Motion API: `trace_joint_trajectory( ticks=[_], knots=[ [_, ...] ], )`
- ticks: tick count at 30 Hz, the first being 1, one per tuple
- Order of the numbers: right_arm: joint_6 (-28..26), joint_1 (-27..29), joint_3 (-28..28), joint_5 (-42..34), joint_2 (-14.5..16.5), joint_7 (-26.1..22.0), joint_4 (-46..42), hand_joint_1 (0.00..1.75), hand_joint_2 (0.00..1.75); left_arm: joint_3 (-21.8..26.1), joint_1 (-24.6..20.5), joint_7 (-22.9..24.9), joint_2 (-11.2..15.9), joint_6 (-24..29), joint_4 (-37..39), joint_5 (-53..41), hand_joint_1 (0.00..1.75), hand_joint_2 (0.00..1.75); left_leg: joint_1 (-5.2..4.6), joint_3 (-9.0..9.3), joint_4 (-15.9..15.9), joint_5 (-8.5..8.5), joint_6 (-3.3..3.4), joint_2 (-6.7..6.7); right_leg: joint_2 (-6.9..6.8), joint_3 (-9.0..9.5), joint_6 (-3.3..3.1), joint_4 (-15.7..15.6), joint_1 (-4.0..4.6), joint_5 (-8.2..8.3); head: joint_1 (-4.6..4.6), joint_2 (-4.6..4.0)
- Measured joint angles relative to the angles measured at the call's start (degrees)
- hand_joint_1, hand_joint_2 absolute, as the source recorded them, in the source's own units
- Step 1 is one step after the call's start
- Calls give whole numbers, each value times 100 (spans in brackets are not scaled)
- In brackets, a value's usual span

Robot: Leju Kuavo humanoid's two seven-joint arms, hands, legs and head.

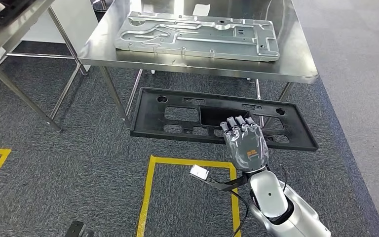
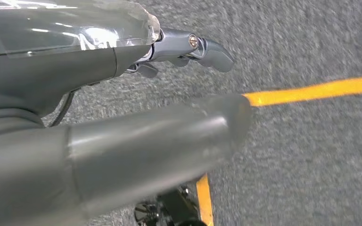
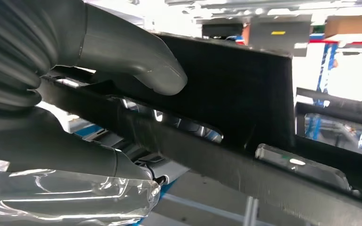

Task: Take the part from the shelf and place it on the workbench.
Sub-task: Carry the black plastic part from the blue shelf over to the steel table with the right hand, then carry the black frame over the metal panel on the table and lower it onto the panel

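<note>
The part is a long flat black plastic panel (image 1: pixel 177 116) with several cut-outs, held level in the air just in front of the steel workbench (image 1: pixel 296 54) and below its top. My right hand (image 1: pixel 246 143) grips the panel's near edge right of its middle, fingers over the top. Up close in the right wrist view, the thumb (image 3: pixel 136 61) presses on one face of the black panel (image 3: pixel 235 94). My left hand (image 2: pixel 122 136) hangs over grey carpet, fingers apart, holding nothing.
A large silver stamped metal plate (image 1: pixel 197 34) lies on the workbench top. A second steel table (image 1: pixel 10 29) stands at the far left. Yellow floor tape (image 1: pixel 150 192) marks a box on the carpet.
</note>
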Motion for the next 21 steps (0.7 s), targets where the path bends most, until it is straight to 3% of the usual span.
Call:
trace_joint_trajectory(
  ticks=[2, 3, 6, 7, 8, 10, 11, 12, 14, 17, 19, 21],
  knots=[
    [2, -39, 34, -1, -35, -23, 11, 175, 175, -18, 6, -2, 1, -2, 0, 3, 0, 0, 22, 112, -73, -24, 72, -11, -8, -57, 53, 198, -11, -49, 14, 0],
    [3, -67, 48, -1, -52, -34, 19, 175, 175, -27, 4, -2, -1, -4, 0, 5, 0, 0, 30, 171, -97, -41, 102, -15, -11, -187, 74, 443, -20, -133, 23, 0],
    [9, -113, 86, 0, -94, -50, 50, 175, 175, -56, 9, -1, -2, -15, 0, 8, 0, 0, 30, 268, -109, -128, 141, -25, -13, -879, 134, 1418, -51, -450, 37, 0],
    [13, -114, 106, 0, -106, -53, 67, 175, 175, -70, 16, 2, -3, -19, 0, 9, 0, 0, 29, 308, -108, -165, 139, -32, -15, -1042, 144, 1541, -61, -426, 37, 0],
    [17, -116, 129, 0, -118, -56, 83, 175, 175, -84, 24, 4, -4, -22, 0, 10, 0, 0, 29, 359, -107, -204, 132, -40, -18, -1100, 146, 1463, -67, -283, 38, 0],
    [23, -125, 164, -1, -141, -57, 103, 175, 175, -107, 31, 7, -7, -25, 0, 13, 0, 0, 30, 475, -113, -292, 102, -51, -30, -932, 103, 790, -65, 264, 40, -1],
    [23, -135, 174, -1, -152, -56, 110, 175, 175, -112, 31, 7, -10, -26, 1, 14, 0, 0, 26, 527, -117, -333, 79, -53, -41, -818, 74, 444, -47, 439, 38, -1],
    [22, -148, 182, 0, -161, -55, 117, 175, 175, -116, 29, 8, -13, -26, 1, 16, 0, 0, 23, 555, -126, -370, 48, -52, -50, -734, 44, 194, -26, 508, 35, -1],
    [17, -164, 209, 0, -168, -48, 131, 175, 175, -120, 32, 11, -18, -26, 3, 25, 0, 0, 14, 607, -124, -399, -33, -44, -55, -682, -19, 32, 8, 448, 22, -1],
    [6, -162, 258, -1, -180, -33, 136, 175, 175, -125, 38, 11, -19, -29, 4, 42, 0, 0, 20, 647, 77, -465, -135, -36, -44, -509, -151, -32, -12, 429, 14, -1],
    [-8, -162, 268, -1, -190, -19, 135, 175, 175, -126, 38, 9, -15, -30, 4, 61, 0, 0, 38, 400, 609, -701, -161, -35, -52, -376, -205, -49, -18, 374, 3, 0],
    [-17, -146, 276, -1, -190, -11, 138, 175, 175, -125, 55, 7, -13, -30, 5, 80, 0, 0, 47, -53, 1306, -990, -199, -37, -45, -280, -222, -47, -9, 284, -4, 0]
  ],
)
